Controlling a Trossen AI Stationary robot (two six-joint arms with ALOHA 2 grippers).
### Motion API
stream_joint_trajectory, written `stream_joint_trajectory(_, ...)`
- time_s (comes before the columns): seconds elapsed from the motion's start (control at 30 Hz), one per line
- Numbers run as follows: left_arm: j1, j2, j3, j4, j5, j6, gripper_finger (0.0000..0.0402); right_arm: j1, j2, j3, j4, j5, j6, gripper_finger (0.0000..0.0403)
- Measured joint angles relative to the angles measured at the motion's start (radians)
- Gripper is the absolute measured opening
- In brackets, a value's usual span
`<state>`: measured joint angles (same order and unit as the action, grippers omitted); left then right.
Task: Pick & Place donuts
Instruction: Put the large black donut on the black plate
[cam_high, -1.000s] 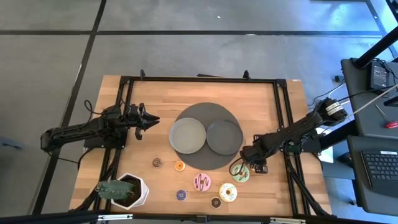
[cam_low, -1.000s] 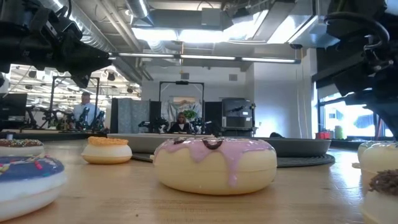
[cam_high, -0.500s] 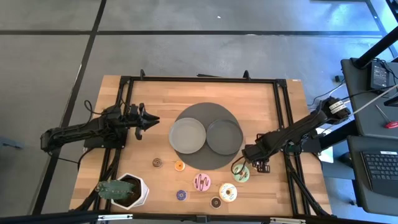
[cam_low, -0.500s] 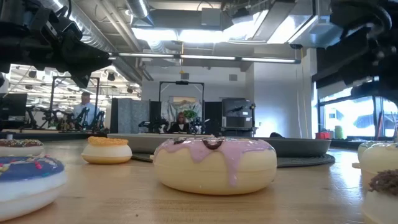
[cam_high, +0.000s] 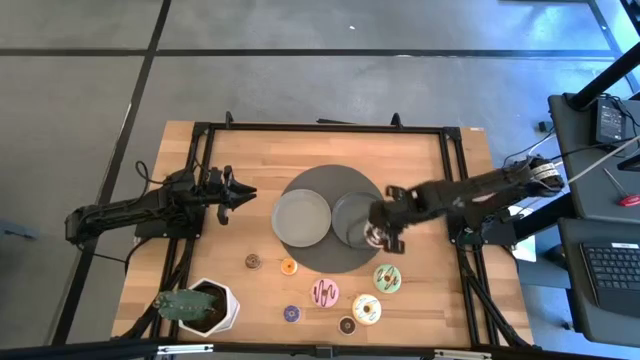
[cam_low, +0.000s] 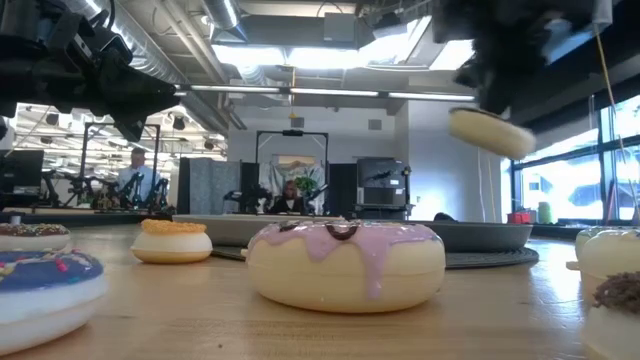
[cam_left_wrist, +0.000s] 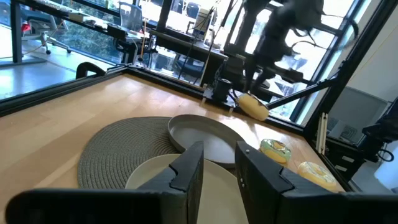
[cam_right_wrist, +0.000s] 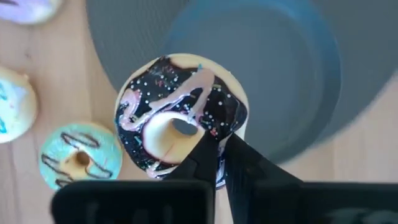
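High view: the right gripper (cam_high: 378, 232) is hanging right of centre, over the darker plate (cam_high: 352, 212), gripping the chocolate donut (cam_high: 376, 236); the left gripper (cam_high: 243, 192) is waiting at left, fingers slightly parted. Low view: the donut (tilted) (cam_low: 490, 131) is hanging in the air at upper right. Right wrist view: the fingers (cam_right_wrist: 208, 152) are pinching the donut's (cam_right_wrist: 180, 118) rim above the plate's (cam_right_wrist: 292, 81) edge.

The right gripper (cam_high: 378, 234) holds a chocolate donut (cam_right_wrist: 180, 118) over the right plate's (cam_high: 352, 212) near edge, blocking it from above. The left plate (cam_high: 301, 216) lies open. The far tabletop (cam_high: 320, 150) is bare. Near the front, donuts (cam_high: 325, 292) crowd together, and a plant pot (cam_high: 200, 306) fills the near-left corner.
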<state>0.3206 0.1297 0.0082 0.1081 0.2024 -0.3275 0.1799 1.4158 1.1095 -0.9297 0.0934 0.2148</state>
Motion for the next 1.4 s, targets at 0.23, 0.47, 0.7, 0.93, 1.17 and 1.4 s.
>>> stream_joint_trajectory(0.23,0.0,0.0,0.0,0.0,0.0,0.0,0.0088,-0.219,0.064,-0.015,0.083,-0.049,-0.199,0.0028)
stream_joint_trajectory(0.47,0.0,0.0,0.0,0.0,0.0,0.0,0.0088,-0.344,0.209,-0.015,0.15,-0.063,-0.274,0.0026)
stream_joint_trajectory(0.7,0.0,0.0,0.0,0.0,0.0,0.0,0.0088,-0.385,0.301,-0.015,0.164,-0.054,-0.275,0.0033)
stream_joint_trajectory(0.93,0.0,0.0,0.0,0.0,0.0,0.0,0.0088,-0.386,0.307,-0.014,0.164,-0.053,-0.28,0.0035)
stream_joint_trajectory(1.17,0.0,0.0,0.0,0.0,0.0,0.0,0.0088,-0.385,0.307,-0.014,0.163,-0.023,-0.297,0.0071)
stream_joint_trajectory(1.4,0.0,0.0,0.0,0.0,0.0,0.0,0.0088,-0.386,0.305,-0.014,0.162,0.072,-0.273,0.0131)
